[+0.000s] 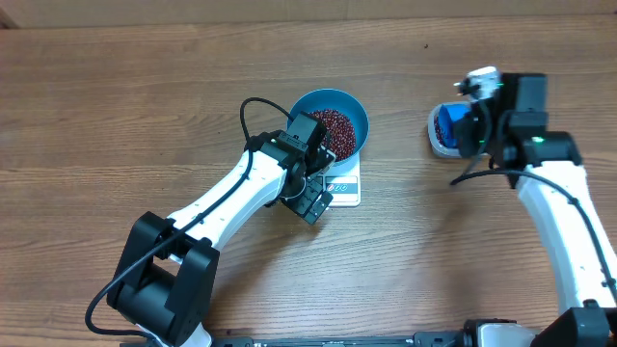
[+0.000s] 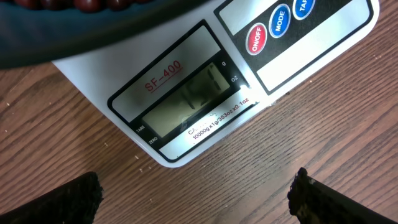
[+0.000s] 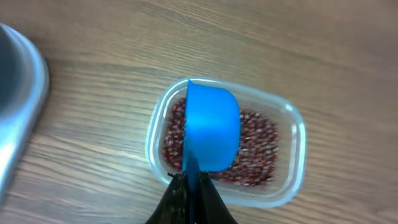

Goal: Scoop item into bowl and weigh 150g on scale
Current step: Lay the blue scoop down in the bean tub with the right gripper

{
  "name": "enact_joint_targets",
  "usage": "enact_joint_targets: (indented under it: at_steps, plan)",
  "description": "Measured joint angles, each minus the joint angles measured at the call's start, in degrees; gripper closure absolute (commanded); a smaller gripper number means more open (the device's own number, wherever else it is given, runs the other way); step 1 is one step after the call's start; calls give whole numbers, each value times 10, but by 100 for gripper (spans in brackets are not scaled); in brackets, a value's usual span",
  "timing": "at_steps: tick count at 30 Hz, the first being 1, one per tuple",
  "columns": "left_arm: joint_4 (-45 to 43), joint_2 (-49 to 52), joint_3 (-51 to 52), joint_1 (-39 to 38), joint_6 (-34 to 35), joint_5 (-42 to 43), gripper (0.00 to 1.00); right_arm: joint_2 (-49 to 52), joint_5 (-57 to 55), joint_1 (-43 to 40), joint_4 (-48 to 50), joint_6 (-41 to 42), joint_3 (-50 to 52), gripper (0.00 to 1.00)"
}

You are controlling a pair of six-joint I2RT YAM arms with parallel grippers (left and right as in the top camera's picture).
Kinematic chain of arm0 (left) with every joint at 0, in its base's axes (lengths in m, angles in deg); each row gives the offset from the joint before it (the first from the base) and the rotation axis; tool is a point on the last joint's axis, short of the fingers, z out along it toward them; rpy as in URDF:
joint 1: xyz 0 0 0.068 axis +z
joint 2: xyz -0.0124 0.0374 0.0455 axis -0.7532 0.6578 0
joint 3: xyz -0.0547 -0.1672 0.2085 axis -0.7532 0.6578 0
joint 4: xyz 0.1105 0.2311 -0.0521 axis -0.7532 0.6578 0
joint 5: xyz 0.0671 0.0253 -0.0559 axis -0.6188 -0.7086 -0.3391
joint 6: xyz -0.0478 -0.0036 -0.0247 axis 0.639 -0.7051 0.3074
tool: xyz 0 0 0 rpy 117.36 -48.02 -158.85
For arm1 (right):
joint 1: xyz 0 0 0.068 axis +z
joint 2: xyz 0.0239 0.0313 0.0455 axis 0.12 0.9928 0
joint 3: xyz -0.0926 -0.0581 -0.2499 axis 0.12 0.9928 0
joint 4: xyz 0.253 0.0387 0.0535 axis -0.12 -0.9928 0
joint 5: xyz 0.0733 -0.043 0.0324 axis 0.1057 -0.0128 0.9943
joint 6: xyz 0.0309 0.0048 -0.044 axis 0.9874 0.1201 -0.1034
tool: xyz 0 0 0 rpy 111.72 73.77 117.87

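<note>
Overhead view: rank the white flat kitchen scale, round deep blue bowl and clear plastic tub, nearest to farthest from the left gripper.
1. White flat kitchen scale, beside the left gripper.
2. Round deep blue bowl, atop the scale.
3. Clear plastic tub, far right.
</note>
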Motion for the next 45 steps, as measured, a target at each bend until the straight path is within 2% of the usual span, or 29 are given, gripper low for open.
enact_joint_targets:
  at_steps: [6, 17, 24, 29, 33, 40, 41, 42, 45]
  plan:
    - [0, 0, 0, 0, 0, 0, 0, 0, -140, 72, 8, -47, -14, 97]
    - [0, 0, 0, 0, 0, 0, 1, -17, -172, 74, -30, -39, -51, 96]
    - [0, 0, 0, 0, 0, 0, 1, -17, -38, -38, -36, 50, -51, 96]
    - [0, 0, 0, 0, 0, 0, 0, -11, 139, -163, -30, 99, -51, 96]
    - [0, 0, 0, 0, 0, 0, 1, 35, 299, -247, -26, 113, -52, 96]
    - [0, 0, 0, 0, 0, 0, 0, 128, 461, -299, -25, 123, -52, 96]
    - [0, 0, 0, 0, 0, 0, 0, 136, 472, -303, -25, 124, -52, 92]
    - [0, 0, 0, 0, 0, 0, 0, 141, 480, -306, -23, 124, -52, 81]
    - [0, 0, 0, 0, 0, 0, 0, 161, 501, -318, -16, 123, -52, 58]
